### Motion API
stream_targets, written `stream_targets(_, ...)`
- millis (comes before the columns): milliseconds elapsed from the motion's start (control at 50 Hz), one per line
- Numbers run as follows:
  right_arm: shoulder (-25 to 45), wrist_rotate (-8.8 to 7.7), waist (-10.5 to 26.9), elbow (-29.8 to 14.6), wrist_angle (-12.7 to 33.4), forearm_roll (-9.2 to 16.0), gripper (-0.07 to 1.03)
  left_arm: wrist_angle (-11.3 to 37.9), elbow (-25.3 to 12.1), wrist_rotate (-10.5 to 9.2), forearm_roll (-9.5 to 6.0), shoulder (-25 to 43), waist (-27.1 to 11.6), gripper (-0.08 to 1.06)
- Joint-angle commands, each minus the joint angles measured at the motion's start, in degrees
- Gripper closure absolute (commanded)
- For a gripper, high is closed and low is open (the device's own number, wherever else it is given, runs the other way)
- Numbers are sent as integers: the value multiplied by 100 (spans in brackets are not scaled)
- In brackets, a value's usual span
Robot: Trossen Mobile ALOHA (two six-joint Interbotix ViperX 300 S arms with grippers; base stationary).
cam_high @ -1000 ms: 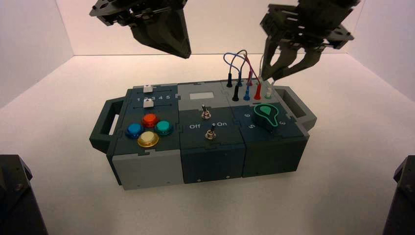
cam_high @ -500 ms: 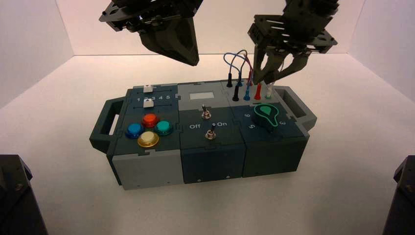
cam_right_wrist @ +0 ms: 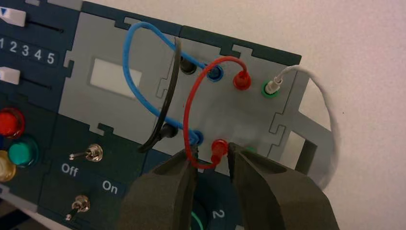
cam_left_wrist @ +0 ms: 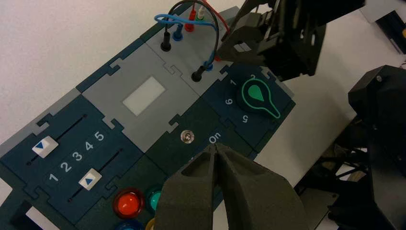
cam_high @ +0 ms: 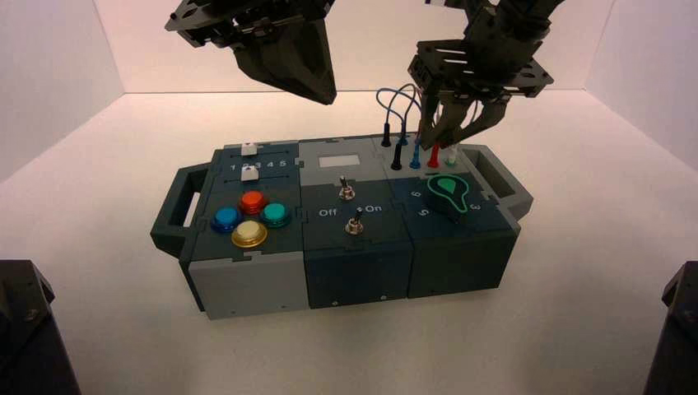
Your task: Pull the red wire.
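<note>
Red wire [cam_right_wrist: 190,108], plugged at both ends into the box's [cam_high: 354,222] two-o'clock corner; right gripper [cam_right_wrist: 213,155] angled down above its near plug, jaws parted around it. Left gripper [cam_left_wrist: 215,146] idle, tilted above twelve o'clock, jaws closed together.

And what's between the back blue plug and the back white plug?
The back red plug sits between them. The right wrist view shows it.

This looks like a robot lab, with two robot arms [cam_high: 486,62] over a box [cam_high: 354,206] of buttons, switches and wires between plain white walls [cam_high: 350,49].
</note>
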Motion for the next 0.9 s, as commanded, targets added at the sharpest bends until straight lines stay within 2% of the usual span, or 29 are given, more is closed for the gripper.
stream_targets(20,44,-9,18,-176,-44,-18,62,-44,-185,-26,-9,-53,-18,101)
stream_targets(140,149,-9,18,-202,-44,-18,71,-44,-193,-26,-9,-70,-18,101)
stream_targets(240,202,0,18,-202,-53,-26,91,-53,-193,-26,-9,-70,-9,101)
stream_targets(300,185,18,18,-202,-53,-79,97,-53,-202,-26,-9,-70,-18,101)
stream_targets(740,-554,79,-9,-211,255,-185,98,-35,-220,-26,-9,-70,-18,101)
stream_targets(900,-439,105,-9,-220,62,-378,98,-35,-211,-26,-9,-70,-18,101)
